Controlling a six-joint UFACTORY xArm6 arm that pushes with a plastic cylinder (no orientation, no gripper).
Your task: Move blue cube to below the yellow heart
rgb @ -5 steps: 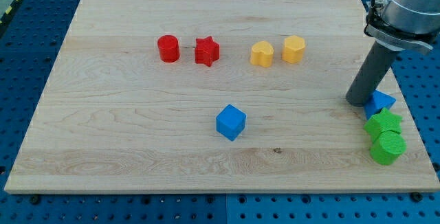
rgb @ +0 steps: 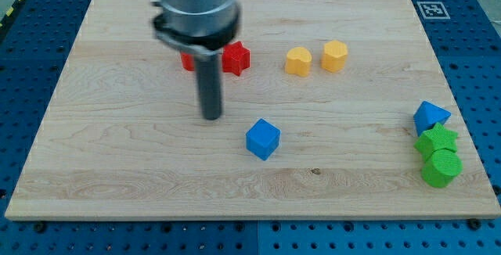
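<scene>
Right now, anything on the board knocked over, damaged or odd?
Nothing stands out. Blue cube sits intact mid-board, right of my tip. Yellow heart and the other blocks look undisturbed; the red cylinder is mostly hidden behind my rod.
</scene>
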